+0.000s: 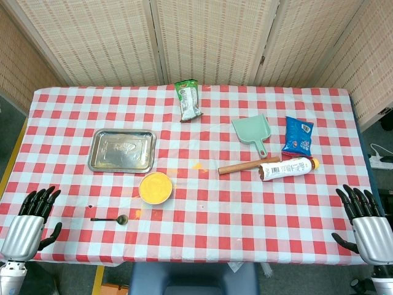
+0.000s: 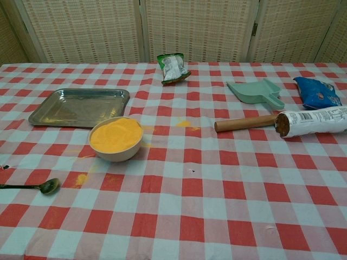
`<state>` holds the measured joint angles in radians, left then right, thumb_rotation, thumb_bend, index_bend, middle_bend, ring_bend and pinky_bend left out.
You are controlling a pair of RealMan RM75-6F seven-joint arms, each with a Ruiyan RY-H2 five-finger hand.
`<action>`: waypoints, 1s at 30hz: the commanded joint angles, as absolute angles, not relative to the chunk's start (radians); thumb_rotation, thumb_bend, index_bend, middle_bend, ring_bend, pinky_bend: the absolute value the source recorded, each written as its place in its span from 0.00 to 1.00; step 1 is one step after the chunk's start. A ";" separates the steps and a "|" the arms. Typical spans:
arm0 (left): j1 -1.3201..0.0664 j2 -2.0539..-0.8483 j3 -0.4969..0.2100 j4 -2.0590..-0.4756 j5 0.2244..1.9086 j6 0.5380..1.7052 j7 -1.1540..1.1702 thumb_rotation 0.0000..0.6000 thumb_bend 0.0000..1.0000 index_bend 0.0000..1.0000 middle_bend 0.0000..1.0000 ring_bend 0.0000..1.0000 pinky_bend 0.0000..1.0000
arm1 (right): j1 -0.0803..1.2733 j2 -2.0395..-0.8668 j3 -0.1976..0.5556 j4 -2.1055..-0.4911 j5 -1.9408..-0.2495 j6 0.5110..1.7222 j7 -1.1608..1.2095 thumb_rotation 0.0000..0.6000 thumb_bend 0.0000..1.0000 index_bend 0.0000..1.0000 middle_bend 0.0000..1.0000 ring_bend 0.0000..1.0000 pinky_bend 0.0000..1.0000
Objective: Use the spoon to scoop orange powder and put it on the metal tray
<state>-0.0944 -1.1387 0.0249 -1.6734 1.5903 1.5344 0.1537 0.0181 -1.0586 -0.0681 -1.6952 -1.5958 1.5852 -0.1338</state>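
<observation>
A small dark metal spoon (image 1: 109, 219) (image 2: 32, 186) lies flat on the checked cloth near the front left, bowl pointing right. Just beyond it stands a bowl of orange powder (image 1: 155, 187) (image 2: 115, 138), filled close to the rim. The metal tray (image 1: 121, 150) (image 2: 80, 106) sits behind the bowl to the left, with nothing lying in it. My left hand (image 1: 32, 220) hovers above the table's front left corner, fingers apart, holding nothing. At the front right corner my right hand (image 1: 364, 220) is likewise spread and holds nothing. Neither hand shows in the chest view.
A green snack packet (image 1: 188, 99) (image 2: 173, 67) lies at the back centre. A mint dustpan (image 1: 252, 133) (image 2: 257, 90), a blue packet (image 1: 298, 136) (image 2: 318, 92), a wooden rolling pin (image 1: 239, 166) (image 2: 245, 123) and a white bottle (image 1: 288, 168) (image 2: 313, 122) lie on the right. Orange powder specks (image 1: 196, 165) dot the cloth.
</observation>
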 commanded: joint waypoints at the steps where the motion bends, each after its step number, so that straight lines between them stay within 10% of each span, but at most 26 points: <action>1: -0.095 -1.143 0.028 -1.672 1.590 1.525 0.159 1.00 0.42 0.00 0.00 0.00 0.07 | 0.023 -1.064 -0.064 -1.694 -1.600 1.574 -0.143 1.00 0.05 0.00 0.00 0.00 0.00; 7: -0.111 -1.193 0.033 -1.646 1.628 1.506 0.132 1.00 0.43 0.00 0.04 0.03 0.26 | 0.022 -1.071 -0.054 -1.689 -1.605 1.565 -0.151 1.00 0.05 0.00 0.00 0.00 0.00; 12: -0.130 -1.296 0.020 -1.579 1.657 1.504 0.179 1.00 0.43 0.07 0.83 0.80 0.95 | 0.027 -1.076 -0.043 -1.686 -1.580 1.537 -0.159 1.00 0.05 0.00 0.00 0.00 0.00; 16: -0.148 -1.340 0.014 -1.578 1.660 1.477 0.222 1.00 0.43 0.21 1.00 1.00 1.00 | 0.032 -1.084 -0.042 -1.687 -1.579 1.517 -0.177 1.00 0.05 0.00 0.00 0.00 0.00; 30: -0.235 -1.421 -0.014 -1.576 1.436 1.206 0.318 1.00 0.43 0.39 1.00 1.00 1.00 | 0.020 -1.081 -0.044 -1.690 -1.616 1.532 -0.159 1.00 0.05 0.00 0.00 0.00 0.00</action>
